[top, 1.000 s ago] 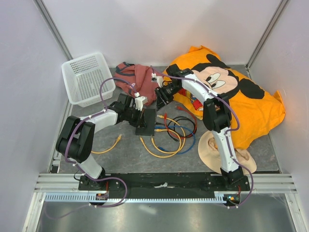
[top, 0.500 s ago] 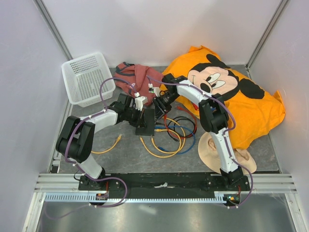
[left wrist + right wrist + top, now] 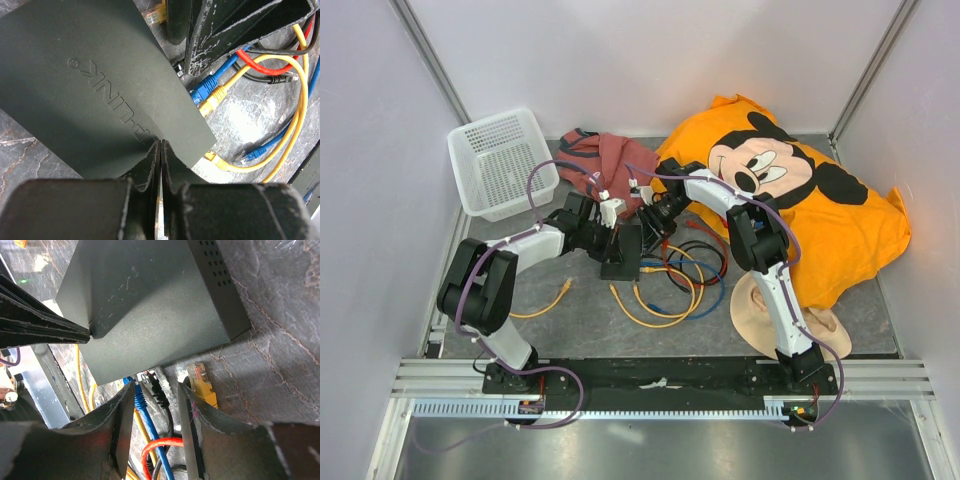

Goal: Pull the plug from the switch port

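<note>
Pressing on the top of the switch [image 3: 623, 256], the left end effector [image 3: 160, 146] is clenched, its two fingers pressed together on the thin black slab. The switch lies on the table [image 3: 580, 320] near the middle, between the two end effectors, with embossed lettering facing up. The right end effector [image 3: 156, 390] stands at the socket edge, released, its fingers spread apart. A black plug [image 3: 155, 382] sits in the gap between them without visibly touching either, and a blue plug [image 3: 140, 399] lies just beside one finger. A loose yellow plug [image 3: 202, 384] rests on the table just outside the other finger, apart from the switch. In the left wrist view the blue plug and a second yellow plug [image 3: 214, 99] butt against the socket edge side by side. Loops of yellow, blue, red and black cable [image 3: 675, 285] lie tangled just right of the switch. A white basket [image 3: 500, 160], a reddish cloth [image 3: 605, 160] and an orange cartoon cushion [image 3: 820, 210] lie farther back.
</note>
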